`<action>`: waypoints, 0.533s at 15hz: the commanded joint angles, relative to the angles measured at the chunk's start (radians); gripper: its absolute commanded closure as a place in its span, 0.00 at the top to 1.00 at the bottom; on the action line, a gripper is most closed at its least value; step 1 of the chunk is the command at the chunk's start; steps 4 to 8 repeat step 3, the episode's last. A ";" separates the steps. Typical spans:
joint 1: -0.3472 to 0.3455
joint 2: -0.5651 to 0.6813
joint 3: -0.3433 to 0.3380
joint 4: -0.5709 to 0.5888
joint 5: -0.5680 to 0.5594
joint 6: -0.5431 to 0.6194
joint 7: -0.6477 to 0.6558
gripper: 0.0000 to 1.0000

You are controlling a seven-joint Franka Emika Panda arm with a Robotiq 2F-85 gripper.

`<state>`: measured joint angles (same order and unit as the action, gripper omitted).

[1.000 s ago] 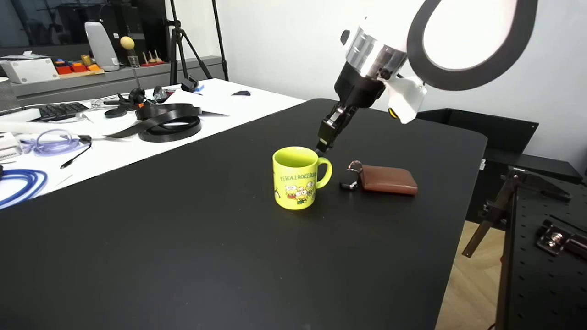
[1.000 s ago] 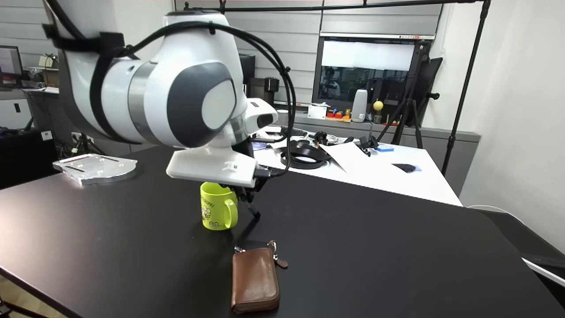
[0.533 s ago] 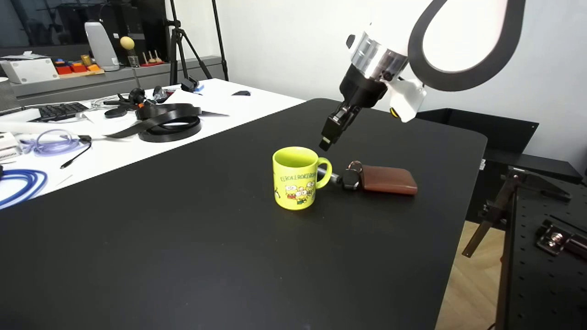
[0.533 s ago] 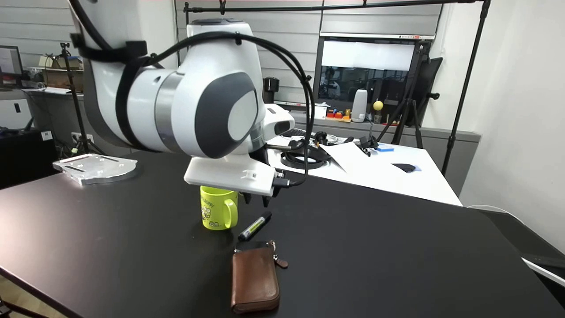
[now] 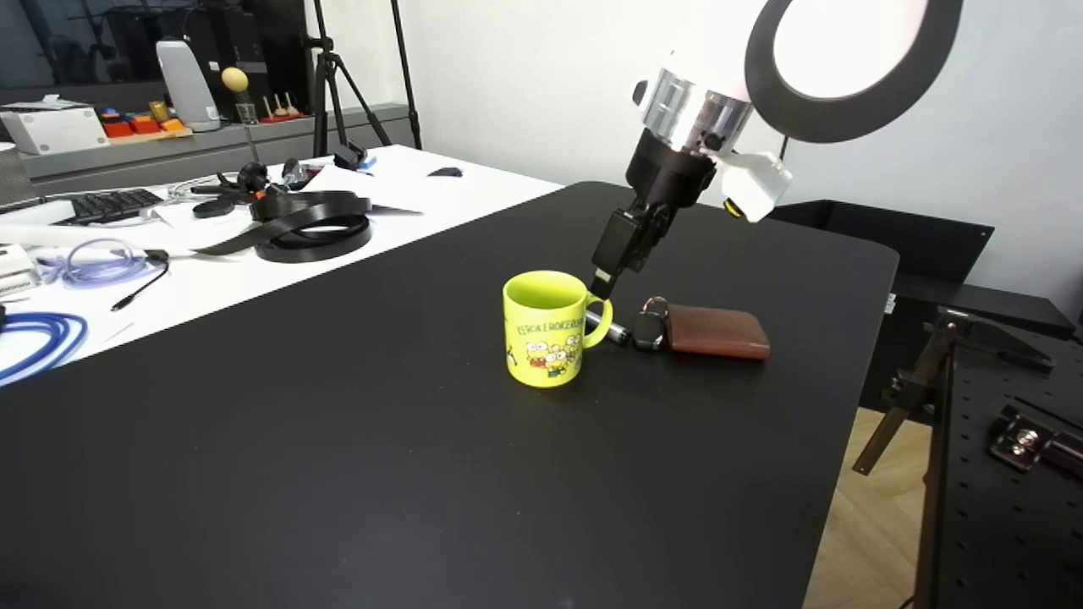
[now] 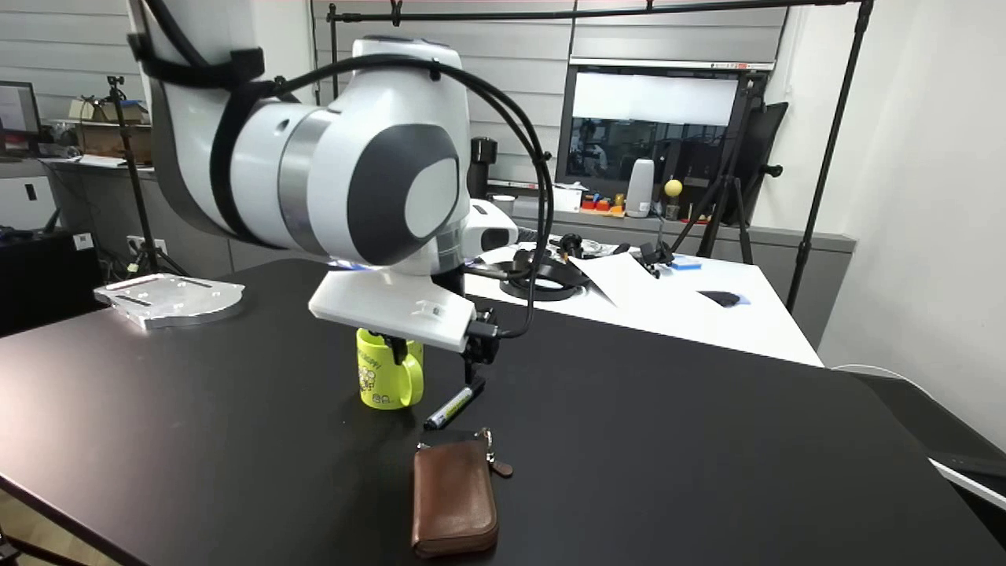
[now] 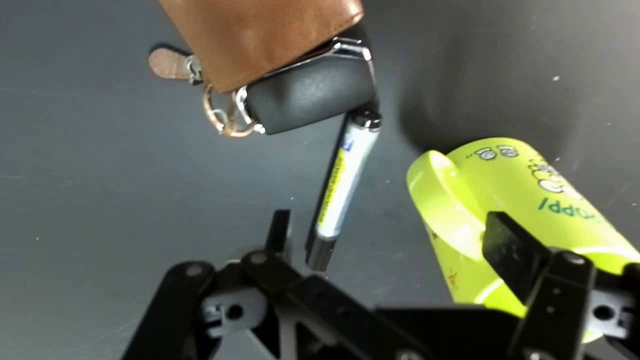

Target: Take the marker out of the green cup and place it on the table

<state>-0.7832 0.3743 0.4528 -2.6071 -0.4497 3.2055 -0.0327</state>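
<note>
Beside the green cup the marker lies flat on the black table, white with a yellow label and dark ends. Its far end touches or nearly touches a black key fob in the wrist view. My gripper is spread wide above, nothing between its fingers. One fingertip stands just left of the marker's near end in the wrist view; the other overlaps the cup's handle side, and contact cannot be told. In an exterior view the gripper appears just behind the cup's handle. The cup stands upright.
A brown pouch with rings and a black key fob lies at the marker's end. Farther off on the table is a silver plate. A white desk with cables and black straps adjoins the table.
A second ago the marker stuck out below the gripper; half a second ago it lay on the table. The gripper rose and shifted away from the cup, then its fingers spread wider and dipped slightly.
</note>
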 commanded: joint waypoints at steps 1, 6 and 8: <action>-0.207 -0.019 0.239 -0.008 0.049 -0.142 -0.013 1.00; -0.308 -0.038 0.374 -0.009 0.113 -0.227 -0.044 1.00; -0.308 -0.038 0.374 -0.009 0.113 -0.227 -0.044 1.00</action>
